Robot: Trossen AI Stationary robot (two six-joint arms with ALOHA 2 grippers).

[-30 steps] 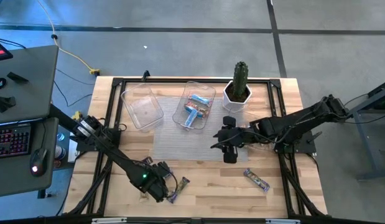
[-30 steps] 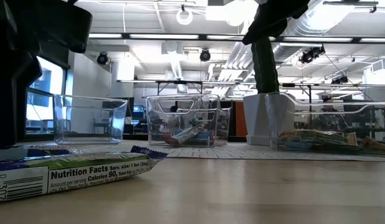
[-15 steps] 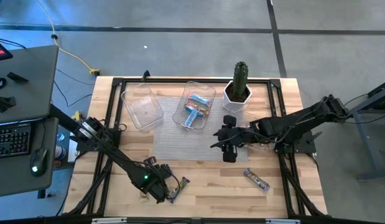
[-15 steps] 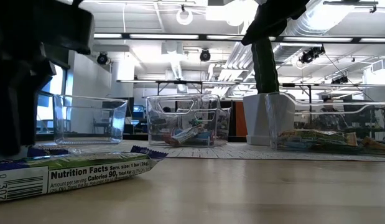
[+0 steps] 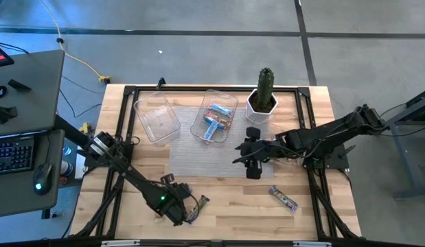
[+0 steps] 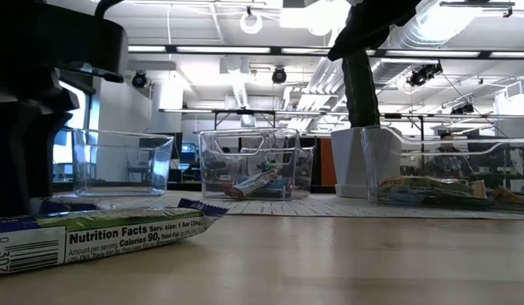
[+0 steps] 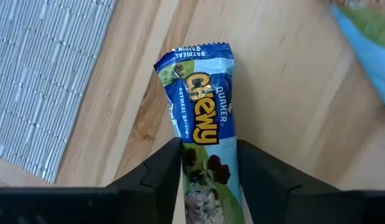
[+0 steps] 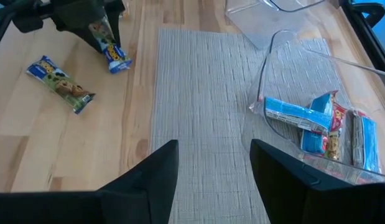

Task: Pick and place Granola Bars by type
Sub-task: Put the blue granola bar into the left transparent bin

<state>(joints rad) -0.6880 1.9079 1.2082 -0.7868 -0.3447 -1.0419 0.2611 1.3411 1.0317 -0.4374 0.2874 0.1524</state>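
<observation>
On the wooden surface [image 5: 226, 206], near its front edge, a blue granola bar [image 7: 201, 134] lies lengthwise between the left gripper [image 7: 208, 165] fingers, which straddle its near end, partly open, not yet clamped. The right gripper [image 8: 214, 165] waits open, well apart.

My left arm reaches low over the table's near edge, its dark two-finger left gripper [image 5: 187, 211] pointed down, fingers [image 7: 156, 177] set either side of a blue-wrapped bar [image 7: 201, 143], not visibly pressed against it. My right arm stretches in from the right side, its dark right gripper [image 5: 245, 156] hanging above the table's middle, fingers [image 8: 145, 177] spread apart, holding nothing.
</observation>
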